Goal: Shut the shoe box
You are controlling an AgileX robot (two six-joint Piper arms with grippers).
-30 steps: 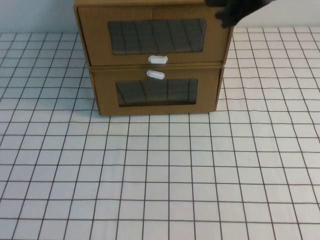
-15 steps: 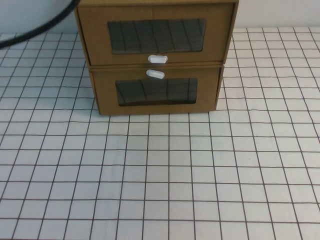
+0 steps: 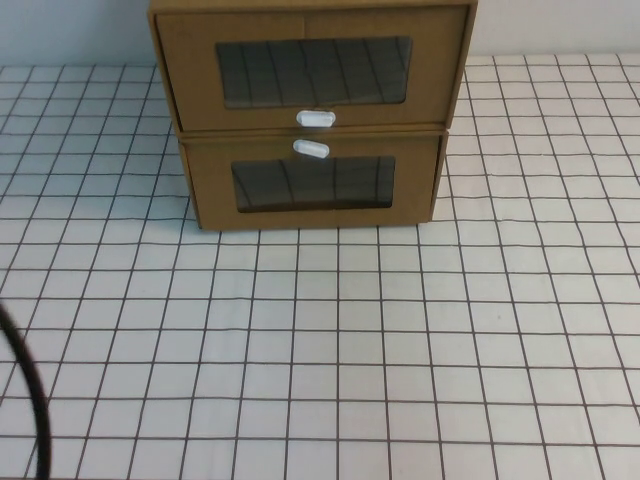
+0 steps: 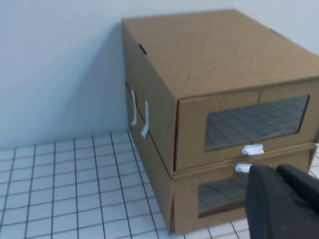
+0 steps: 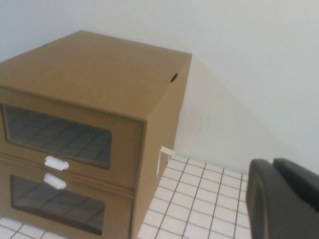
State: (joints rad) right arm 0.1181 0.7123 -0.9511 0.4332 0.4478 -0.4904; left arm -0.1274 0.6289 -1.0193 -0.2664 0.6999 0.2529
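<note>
Apparently shut, the brown cardboard windowed shoe box (image 3: 312,75) sits stacked on the matching lower drawer (image 3: 313,180) at the table's far edge; left gripper (image 4: 281,204) and right gripper (image 5: 281,199) hang nearby, finger state indeterminable, and a careless push risks shoving the stack.

My left gripper (image 4: 281,204) and right gripper (image 5: 284,199) hang off either side of the stacked boxes. The shoe box (image 3: 312,70) and the lower drawer (image 3: 312,185) block the far middle. The table (image 3: 330,350) offers passage near, left and right. A black cable (image 3: 30,400) crosses the near left corner.
</note>
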